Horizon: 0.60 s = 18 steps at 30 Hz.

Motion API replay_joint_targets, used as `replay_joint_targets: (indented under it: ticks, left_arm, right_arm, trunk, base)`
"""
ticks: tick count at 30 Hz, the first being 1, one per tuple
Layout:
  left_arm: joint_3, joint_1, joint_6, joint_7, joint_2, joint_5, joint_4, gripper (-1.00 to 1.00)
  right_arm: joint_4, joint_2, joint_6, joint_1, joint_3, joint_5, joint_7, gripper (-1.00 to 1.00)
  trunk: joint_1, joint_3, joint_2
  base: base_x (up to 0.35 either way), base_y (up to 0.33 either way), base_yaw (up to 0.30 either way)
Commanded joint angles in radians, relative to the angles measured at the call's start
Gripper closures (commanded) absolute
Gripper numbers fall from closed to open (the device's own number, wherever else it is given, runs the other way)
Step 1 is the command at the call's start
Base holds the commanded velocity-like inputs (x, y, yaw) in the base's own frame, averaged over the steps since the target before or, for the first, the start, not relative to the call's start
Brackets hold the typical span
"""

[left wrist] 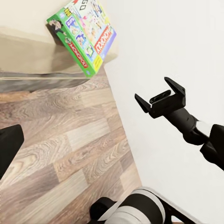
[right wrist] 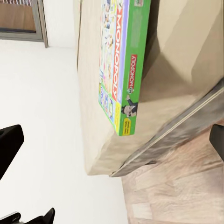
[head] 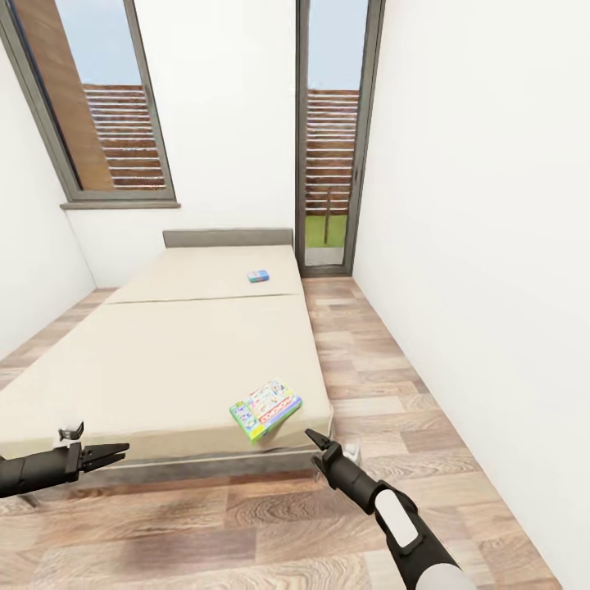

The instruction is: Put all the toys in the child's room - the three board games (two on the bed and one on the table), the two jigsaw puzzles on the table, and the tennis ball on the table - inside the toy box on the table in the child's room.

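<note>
A green Monopoly board game [head: 265, 409] lies flat on the bed [head: 164, 360] at its near right corner, slightly overhanging the edge. In the left wrist view the board game [left wrist: 86, 35] shows at the mattress corner, and in the right wrist view the board game [right wrist: 122, 70] shows close up. A smaller blue board game [head: 259, 276] lies farther up the bed. My right gripper [head: 314, 449] hangs open just in front of the green box, below the mattress edge. The right gripper [left wrist: 158, 95] holds nothing. My left gripper [head: 111, 453] is open and empty at the bed's near left.
The bed stands on a wooden floor [head: 246, 524]. A white wall [head: 492, 287] runs along the right, leaving a floor strip beside the bed. A glass door [head: 332, 164] and a window [head: 106, 98] are at the far end.
</note>
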Motion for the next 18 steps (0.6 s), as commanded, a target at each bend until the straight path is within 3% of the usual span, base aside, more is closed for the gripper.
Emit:
replay_joint_targets:
  ticks: [1, 4, 18]
  left_arm:
    - [0.0, -0.001, 0.011, -0.004, 0.0, -0.001, 0.0, -1.0]
    - [0.0, -0.001, 0.011, -0.004, 0.0, -0.001, 0.0, -1.0]
    - [0.0, -0.001, 0.011, -0.004, -0.001, 0.0, -0.001, -1.0]
  right_arm:
    - [0.001, 0.004, 0.006, -0.001, -0.005, -0.005, 0.001, -1.0]
    - [0.003, 0.017, 0.001, -0.001, -0.005, -0.005, 0.001, -1.0]
    - [0.004, 0.017, 0.001, -0.001, -0.005, -0.005, 0.001, -1.0]
  trunk:
    - [0.004, -0.004, -0.008]
    - [0.008, -0.007, -0.015]
    - [0.008, -0.007, -0.015]
  base:
    - [0.0, 0.0, 0.0]
    - [0.0, 0.0, 0.0]
    - [0.0, 0.0, 0.0]
